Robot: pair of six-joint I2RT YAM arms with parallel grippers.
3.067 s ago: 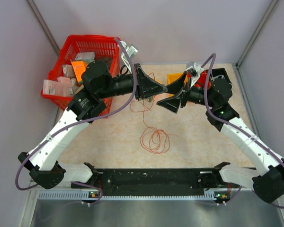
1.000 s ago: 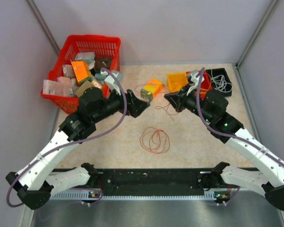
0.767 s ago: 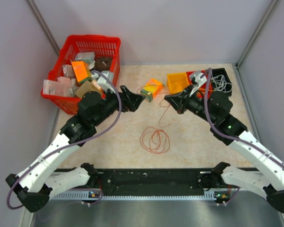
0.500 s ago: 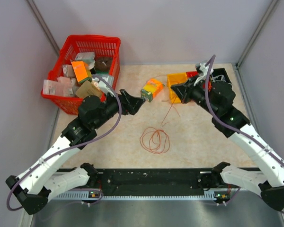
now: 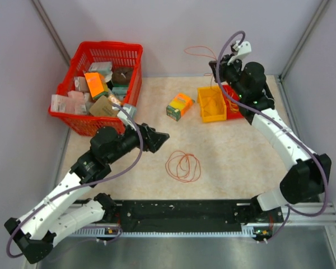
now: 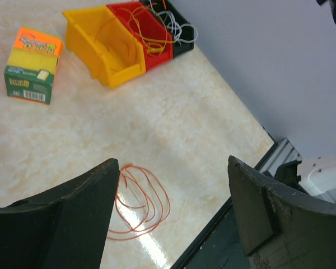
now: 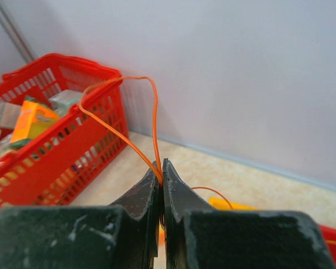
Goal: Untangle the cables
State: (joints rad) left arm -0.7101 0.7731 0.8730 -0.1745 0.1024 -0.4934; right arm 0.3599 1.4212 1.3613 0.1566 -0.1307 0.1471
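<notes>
One orange-red cable [image 5: 183, 166] lies coiled in loose loops on the table; in the left wrist view this coil [image 6: 137, 202] sits just below my open left gripper [image 6: 173, 162], which holds nothing. My left gripper [image 5: 157, 137] hovers left of the coil. My right gripper [image 5: 214, 66] is raised at the back wall, shut on another orange cable [image 5: 199, 50]. That cable [image 7: 129, 112] loops up out of the closed right gripper [image 7: 161, 168]. A yellow cable [image 6: 151, 42] lies in the red bin [image 6: 135, 22], and white cables [image 6: 179, 33] in the black bin.
A yellow bin [image 5: 211, 103] and the red bin [image 5: 233, 103] stand at the back right, partly under the right arm. A sponge box [image 5: 179, 106] lies mid-back. A red basket [image 5: 98, 84] full of packets stands at the back left.
My right arm has swung up and back toward the wall, lifting the orange cable off the table. My left gripper has drawn back toward the near left.
</notes>
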